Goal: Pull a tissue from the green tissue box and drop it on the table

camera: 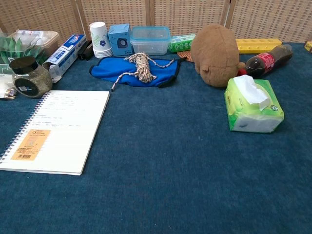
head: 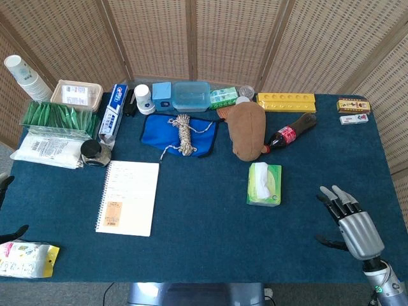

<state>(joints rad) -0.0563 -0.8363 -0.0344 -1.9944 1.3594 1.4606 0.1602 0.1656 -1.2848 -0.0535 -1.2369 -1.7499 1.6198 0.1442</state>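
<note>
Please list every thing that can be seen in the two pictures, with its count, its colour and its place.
tissue box: 1, green, right of centre, white tissue sticking up
plush toy: 1, brown, behind the tissue box
cola bottle: 1, dark with red label, lying right of the plush toy
cloth: 1, blue, centre back
rope bundle: 1, beige, on the cloth
notebook: 1, white, spiral-bound, left of centre
jar: 1, black lid, behind the notebook
food container: 1, clear blue, back row
paper cups: 2 stacks, white, back left corner and back row left of the food container
yellow tray: 1, yellow, back right
table: 1, dark blue cover
right hand: 1, grey and black, front right, open
left hand: dark fingertips only, left edge
</note>
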